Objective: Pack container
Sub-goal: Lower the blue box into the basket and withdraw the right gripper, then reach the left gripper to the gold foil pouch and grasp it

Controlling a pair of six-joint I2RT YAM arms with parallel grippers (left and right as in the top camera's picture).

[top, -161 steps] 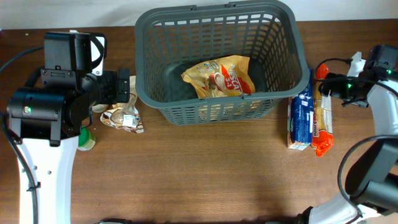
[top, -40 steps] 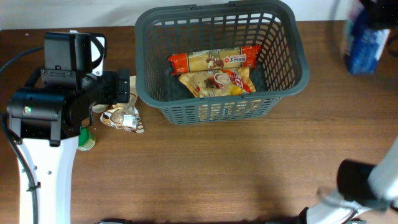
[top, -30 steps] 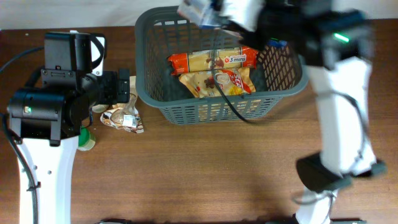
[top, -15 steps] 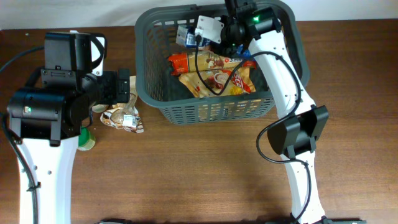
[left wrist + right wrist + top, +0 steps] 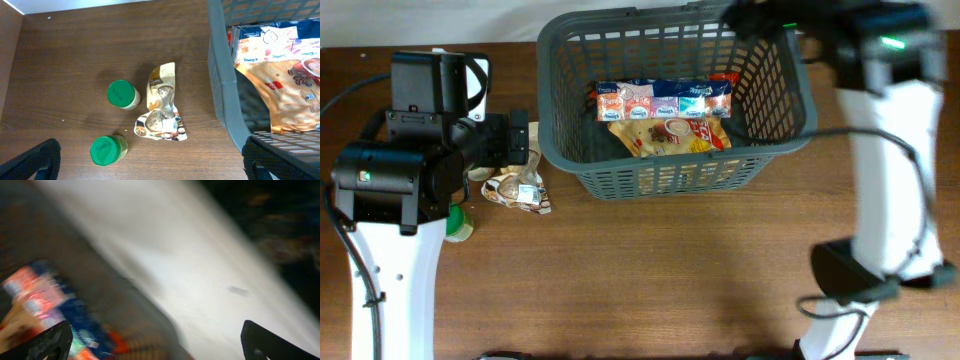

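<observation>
Basket (image 5: 670,178): dark grey, slotted walls, upright at the far middle of the bench (image 5: 670,280).

Contents, overhead view: a blue-and-white packet (image 5: 665,100) lies crosswise on top. Under it is an orange-yellow snack bag (image 5: 672,137). The end of a red packet (image 5: 722,79) shows at the blue packet's right end (the rest is covered).

Left hand (image 5: 150,155): spread wide, nothing between the fingers (image 5: 30,161). It hangs over the bench just left of the basket.

Left wrist view, below the left hand:
- A crumpled foil pouch (image 5: 162,107) lies flat near the basket wall, not touching it.
- One green-lidded jar (image 5: 121,95) stands just left of the pouch.
- A second jar (image 5: 107,150) stands nearer the camera, apart from the first.

Right hand (image 5: 156,332): the wrist view is badly blurred. The fingers (image 5: 42,345) sit far apart at the two lower corners with nothing between them, so it reads as spread open. A blue smear at lower left is probably the packet (too blurred to confirm).

Right arm (image 5: 885,120): blurred in the overhead view, arching over the basket's far right corner.
</observation>
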